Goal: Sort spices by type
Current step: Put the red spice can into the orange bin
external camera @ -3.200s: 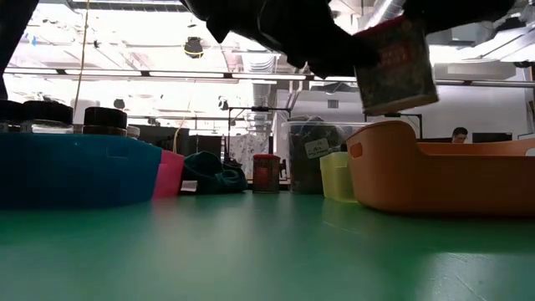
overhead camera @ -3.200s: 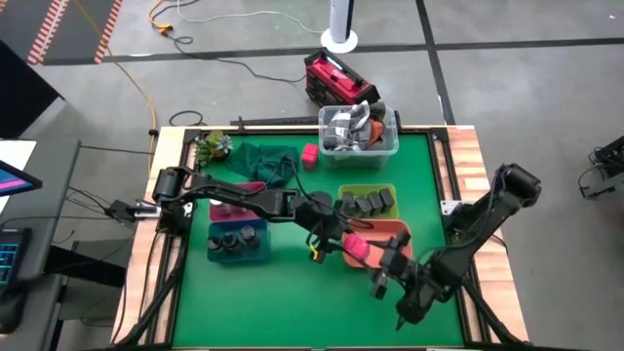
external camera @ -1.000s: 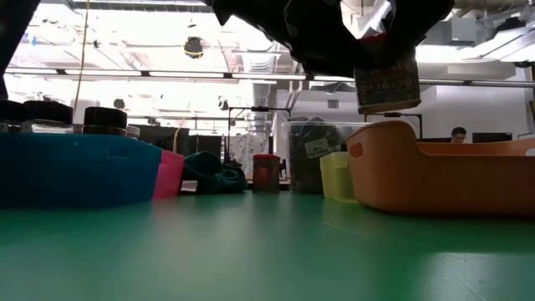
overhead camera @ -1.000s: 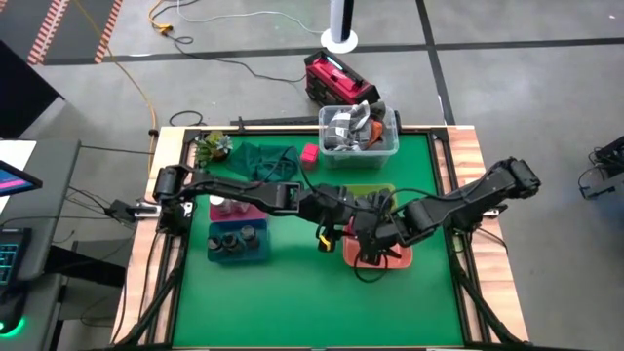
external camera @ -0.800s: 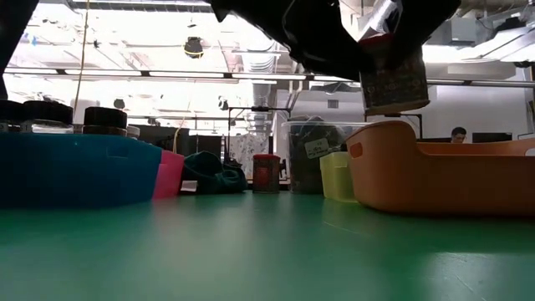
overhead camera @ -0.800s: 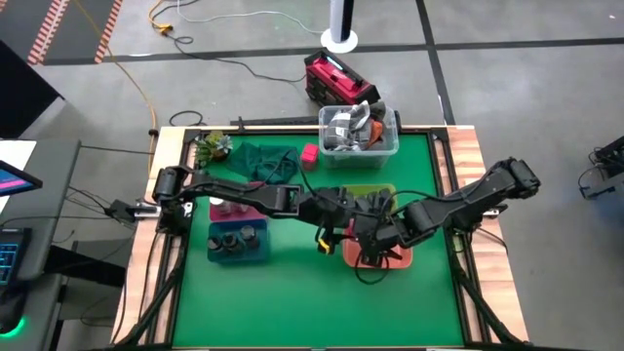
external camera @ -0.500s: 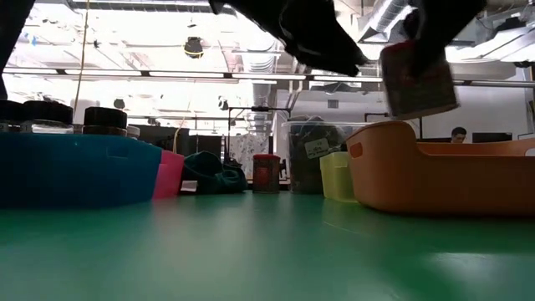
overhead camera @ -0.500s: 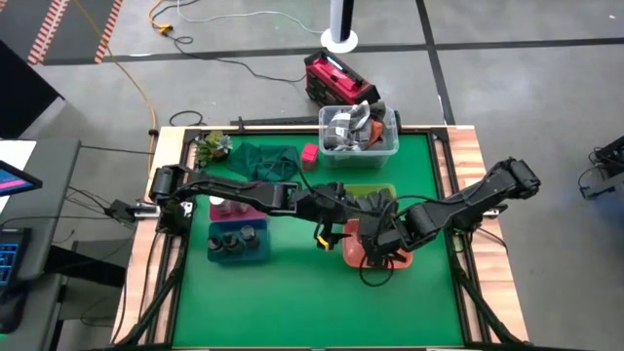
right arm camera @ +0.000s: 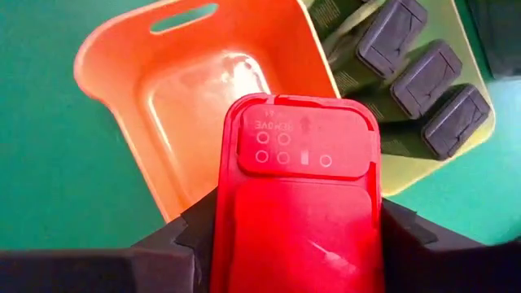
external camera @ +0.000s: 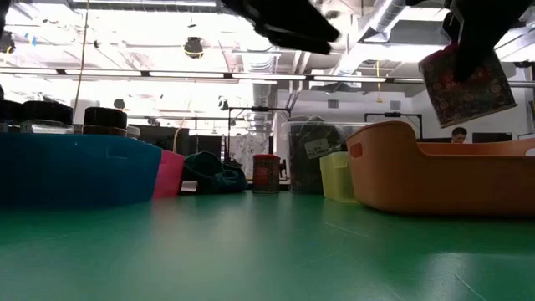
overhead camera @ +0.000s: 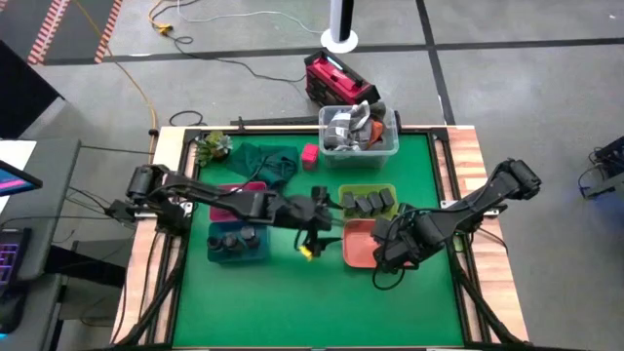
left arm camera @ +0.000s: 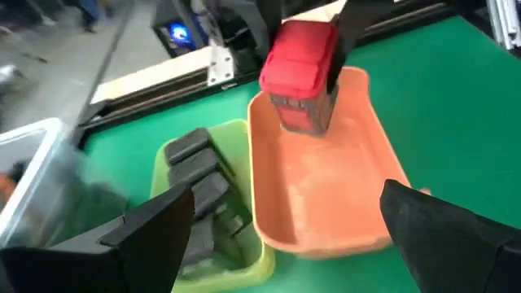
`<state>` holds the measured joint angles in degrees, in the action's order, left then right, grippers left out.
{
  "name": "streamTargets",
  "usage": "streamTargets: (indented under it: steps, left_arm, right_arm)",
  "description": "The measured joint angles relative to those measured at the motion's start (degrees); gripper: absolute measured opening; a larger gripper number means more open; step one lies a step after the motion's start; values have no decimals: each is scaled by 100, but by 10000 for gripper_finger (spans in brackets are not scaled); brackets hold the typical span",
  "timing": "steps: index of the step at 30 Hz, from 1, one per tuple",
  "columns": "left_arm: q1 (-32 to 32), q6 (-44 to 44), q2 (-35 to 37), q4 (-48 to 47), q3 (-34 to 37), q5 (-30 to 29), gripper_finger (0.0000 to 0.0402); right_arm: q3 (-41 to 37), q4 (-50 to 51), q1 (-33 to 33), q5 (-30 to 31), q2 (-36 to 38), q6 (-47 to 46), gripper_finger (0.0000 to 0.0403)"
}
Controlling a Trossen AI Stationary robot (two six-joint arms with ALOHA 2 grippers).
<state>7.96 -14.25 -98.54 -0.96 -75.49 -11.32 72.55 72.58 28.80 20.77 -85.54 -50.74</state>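
A red-lidded spice container (left arm camera: pixel 301 77) with a dark printed body hangs over the orange tray (overhead camera: pixel 357 246), my right gripper (overhead camera: pixel 388 246) shut on it. In the low view the container (external camera: pixel 466 84) is tilted above the orange tray's rim (external camera: pixel 435 146). My left gripper (left arm camera: pixel 285 244) stands wide open and apart from it, on the table's left side of the tray (overhead camera: pixel 327 208). Dark grey block spices (overhead camera: pixel 369 203) stand in the yellow-green tray (overhead camera: pixel 343 190). Another red spice (overhead camera: pixel 310 154) stands on the mat at the far side. My right gripper pinches the container between its two fingers (right arm camera: pixel 183 236), on its two opposite sides just below the red lid (right arm camera: pixel 232 220). The fingers come steeply from above. The container hangs tilted, lid up, clear of the orange tray.
A blue tray (overhead camera: pixel 237 244) with round dark jars and a pink tray (overhead camera: pixel 255 185) stand at the left. At the far edge are a clear tub (overhead camera: pixel 358 132) of grey clutter, a green cloth (overhead camera: pixel 268 161) and a small plant (overhead camera: pixel 210 146). Bare green mat lies near the front edge.
My left gripper has let go of the red-lidded container and drawn back toward the table's left edge. My right gripper has taken over the container, has shifted a little toward the table's right and near edge over the orange tray, and has turned, so the container now hangs tilted.
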Motion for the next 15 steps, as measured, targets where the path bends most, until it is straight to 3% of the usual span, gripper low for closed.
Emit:
streamTargets:
  steps: [6, 15]
  left_arm:
    - [347, 156, 1056, 1067, 1364, -658, 375]
    - [893, 749, 2318, 705, 2046, -1535, 374]
  right_arm:
    - [-178, -440, -176, 24, 12, -172, 232]
    - [-758, -2191, -649, 293, -19, -497, 232]
